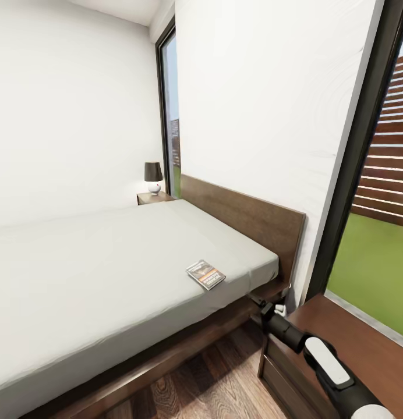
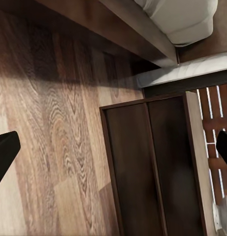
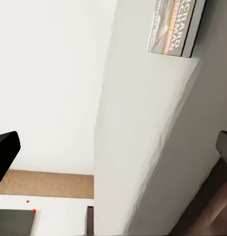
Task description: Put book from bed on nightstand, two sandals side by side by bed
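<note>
One small paperback, the book (image 1: 205, 274), lies flat on the light grey-beige mattress of the bed (image 1: 108, 262), near the mattress corner closest to the headboard (image 1: 248, 218) and close to the near side edge. Its dark cover carries an orange band and light lettering, and the right wrist view also catches it (image 3: 175, 27) resting on the same grey surface. The bed has a dark brown frame and stands on a wood-plank floor (image 1: 225, 384) in a white-walled room. A dark reddish-brown nightstand (image 1: 341, 337) sits just beside the bed at the headboard end, below a tall dark-framed window (image 1: 364, 174) that shows green lawn and a slatted brown fence. A second nightstand (image 1: 154, 198) stands at the far side of the bed with a small lamp (image 1: 153, 176) on top. The right arm (image 1: 318, 355) reaches over the near nightstand toward the bed frame; its right gripper (image 1: 270, 306) is small there, and its jaws seem spread wide. The left gripper (image 2: 113, 147) hangs over the floor and a nightstand (image 2: 152, 167), jaws wide apart and holding nothing.
</note>
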